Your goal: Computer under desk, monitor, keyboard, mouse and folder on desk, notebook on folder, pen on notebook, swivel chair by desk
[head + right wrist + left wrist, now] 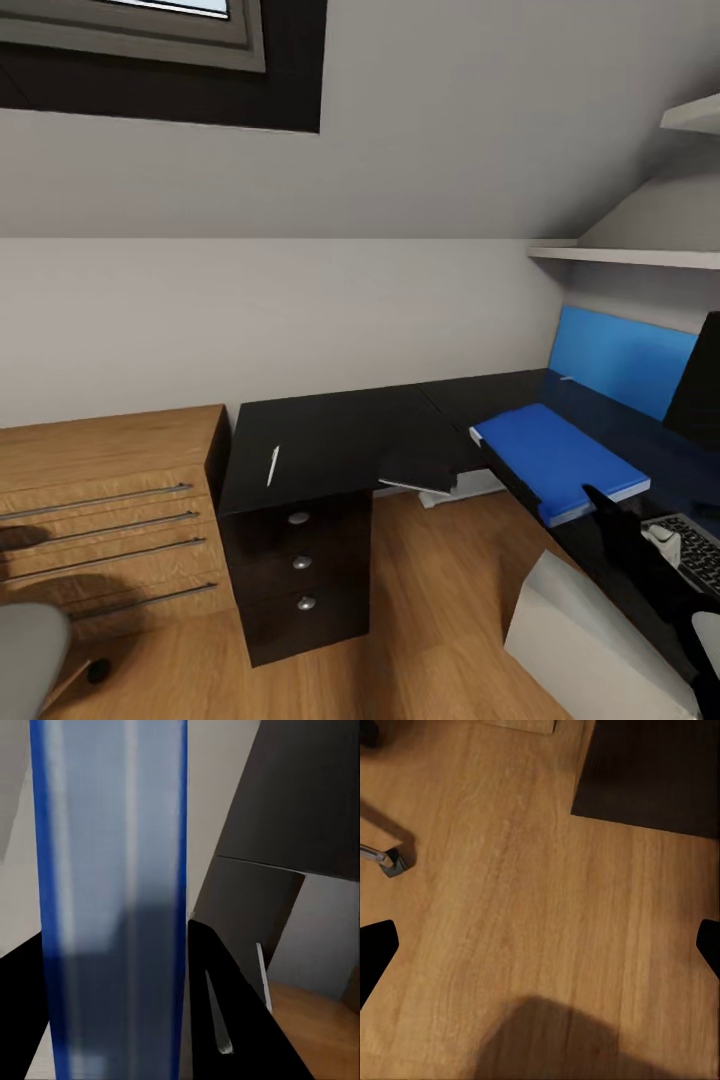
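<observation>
The bright-blue folder lies flat over the front edge of the black desk, and my right gripper is shut on its near edge. In the right wrist view the folder's pale edge runs between the black fingers. The pen lies on the black drawer unit, and the dark notebook overhangs that unit's right side. On the desk at the right are the keyboard and the monitor. My left gripper is open above the wood floor.
A white box stands under the desk. A low wooden drawer chest stands at the left. The swivel chair's grey seat and a caster are near my left arm. White shelves hang above the desk.
</observation>
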Available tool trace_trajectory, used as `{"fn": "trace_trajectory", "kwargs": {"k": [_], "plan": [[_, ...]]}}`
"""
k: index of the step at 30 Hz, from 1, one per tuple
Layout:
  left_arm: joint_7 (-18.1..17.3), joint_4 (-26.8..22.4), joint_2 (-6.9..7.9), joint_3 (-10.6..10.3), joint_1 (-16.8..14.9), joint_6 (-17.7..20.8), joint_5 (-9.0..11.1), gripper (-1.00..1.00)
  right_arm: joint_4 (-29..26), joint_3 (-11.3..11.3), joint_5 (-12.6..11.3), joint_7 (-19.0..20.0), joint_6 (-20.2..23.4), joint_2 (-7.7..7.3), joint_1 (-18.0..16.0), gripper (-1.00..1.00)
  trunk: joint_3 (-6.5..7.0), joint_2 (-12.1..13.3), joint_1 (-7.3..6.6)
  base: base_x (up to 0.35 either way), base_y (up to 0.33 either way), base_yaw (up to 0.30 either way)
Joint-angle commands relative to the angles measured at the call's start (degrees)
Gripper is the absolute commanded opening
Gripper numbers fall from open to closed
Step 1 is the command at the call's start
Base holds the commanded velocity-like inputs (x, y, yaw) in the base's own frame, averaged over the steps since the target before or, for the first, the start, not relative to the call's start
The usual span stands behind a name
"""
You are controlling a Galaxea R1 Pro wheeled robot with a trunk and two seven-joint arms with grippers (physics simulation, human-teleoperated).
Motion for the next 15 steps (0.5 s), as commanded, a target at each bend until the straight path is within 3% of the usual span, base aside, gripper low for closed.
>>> {"fn": "trace_trajectory", "kwargs": {"k": [1, 12, 15], "plan": [[0.0, 0.0, -0.03, 0.1, 0.0, -0.2, 0.5, 1.0, -0.1, -0.1, -0.4, 0.2, 0.4, 0.05, -0.1, -1.0, -0.06, 0.0, 0.0, 0.0, 0.0, -0.087], [0.0, 0.0, -0.16, 0.1, 0.0, -0.2, 0.5, 1.0, -3.4, 0.9, -0.3, 0.4, -0.9, 0.59, -0.3, -1.0, -0.06, 0.0, 0.0, 0.0, 0.0, -0.014], [0.0, 0.0, -0.39, 0.1, 0.0, -0.2, 0.5, 1.0, -4.2, 3.0, -0.3, -2.0, -4.5, 1.7, -1.2, -1.0, -0.06, 0.0, 0.0, 0.0, 0.0, 0.0]]}}
